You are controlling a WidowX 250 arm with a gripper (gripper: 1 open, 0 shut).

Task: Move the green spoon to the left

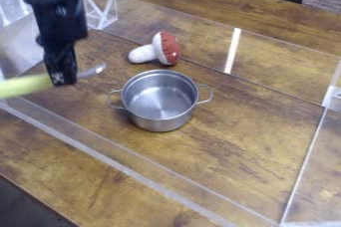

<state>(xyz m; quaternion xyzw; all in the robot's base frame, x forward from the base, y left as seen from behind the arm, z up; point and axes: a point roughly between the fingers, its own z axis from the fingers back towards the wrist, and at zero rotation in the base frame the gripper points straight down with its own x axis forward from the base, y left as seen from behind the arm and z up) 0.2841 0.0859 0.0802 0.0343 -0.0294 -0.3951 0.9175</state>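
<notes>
Your fingers [59, 73] are clamped on the green spoon [30, 85] at the left edge of the view.

You have the black arm reaching down from the top left, pointing straight down, with the fingers closed around the spoon near where the yellow-green handle meets the silver bowl. The handle sticks out to the left, blurred and slightly tilted, running to the frame's edge; the shiny bowl end pokes out to the right of the fingers. You cannot tell whether the spoon touches the wooden surface [226, 141] or hangs just above it. To your right the steel pot [162, 100] stands upright and apart from the spoon, and behind it the red-and-white mushroom [158, 49] lies on its side.
</notes>
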